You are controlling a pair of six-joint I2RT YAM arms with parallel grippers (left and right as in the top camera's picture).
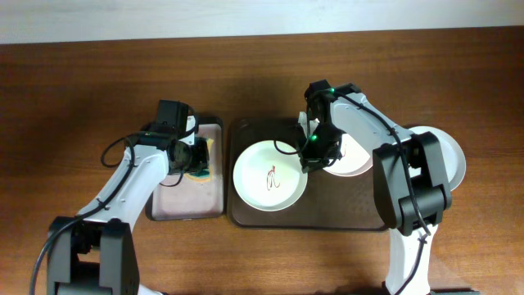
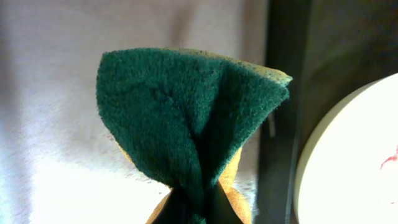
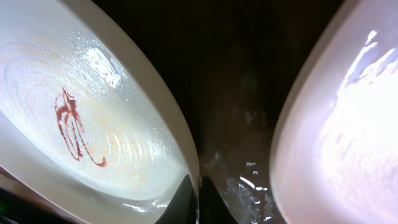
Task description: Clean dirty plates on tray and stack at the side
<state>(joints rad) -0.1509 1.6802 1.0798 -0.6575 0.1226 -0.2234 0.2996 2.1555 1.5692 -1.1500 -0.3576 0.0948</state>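
Looking down from overhead, a large dark brown tray (image 1: 246, 215) sits in the middle of a wooden table (image 1: 82, 82). A smeared white plate (image 1: 270, 176) lies on the left half of the tray, with a thin red-brown squiggle at its centre. A second white plate (image 1: 354, 160) lies on the right half, just beside the first and partly hidden under the right arm. A third plate (image 1: 450, 160), pale in colour, rests on the table just off the tray's right edge, partly behind the same arm. The right gripper (image 1: 313, 157) reaches down between the two plates on the tray, at the right rim of the smeared one. In the right wrist view its dark fingertips (image 3: 185, 200) are drawn almost together, and the rim of the smeared plate runs into the narrow gap, so they appear to pinch it. Wet glints show on the dark tray floor between the plates. To the left of the big tray lies a small tray (image 1: 184, 205) with a pinkish-beige lining. The left gripper (image 1: 196, 160) hangs over it, fingers squeezed onto a sponge (image 2: 193, 124). The sponge has a dark green scouring face and a yellow body, and it folds and bunches where it is held.
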